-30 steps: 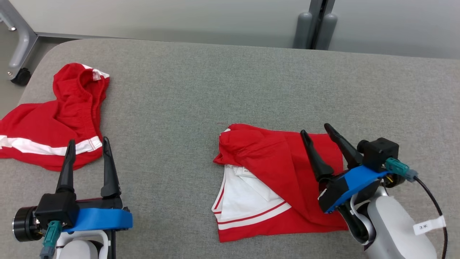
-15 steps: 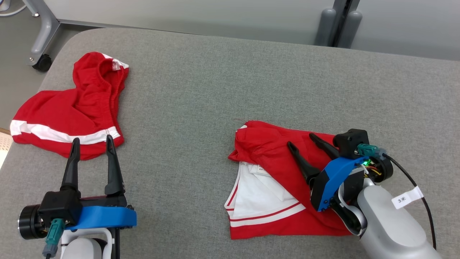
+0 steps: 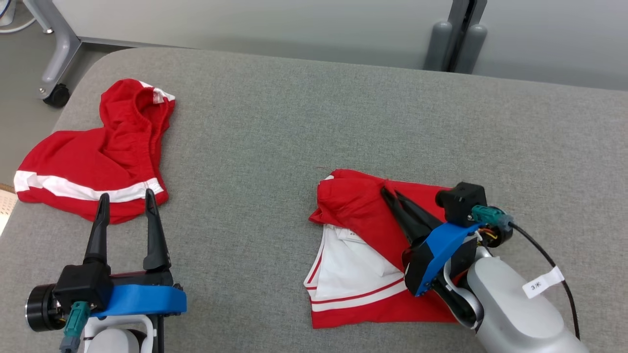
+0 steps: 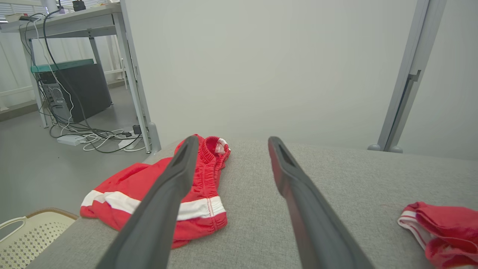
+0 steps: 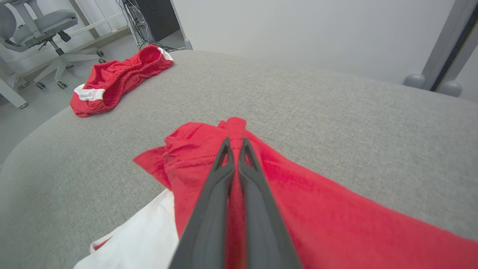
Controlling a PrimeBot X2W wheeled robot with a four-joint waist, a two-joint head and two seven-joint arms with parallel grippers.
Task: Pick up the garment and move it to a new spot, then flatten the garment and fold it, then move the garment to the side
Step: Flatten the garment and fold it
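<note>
**Setting:** robotics laboratory or test room in an office-type building.

**Evidence:**
- Grey fabric-covered tabletop [image 3: 314,122], backed by pale partition panels [image 4: 261,67] and a grey metal upright [image 4: 407,74].
- Metal-framed desk [image 4: 74,16] with a computer tower [image 4: 56,99] beneath it.
- Loose cables [image 4: 97,134] and a white power strip [image 4: 69,140] on the smooth grey floor [image 4: 37,172].
- Grey swivel office chair [image 5: 44,22] on castors.
- Cream perforated basket [image 4: 26,235] low beside the tabletop.
- Left hand [image 3: 126,194] and right hand [image 3: 391,192], each on a blue bracket with exposed connectors. The right arm carries a paper tag [image 3: 542,283].
</note>
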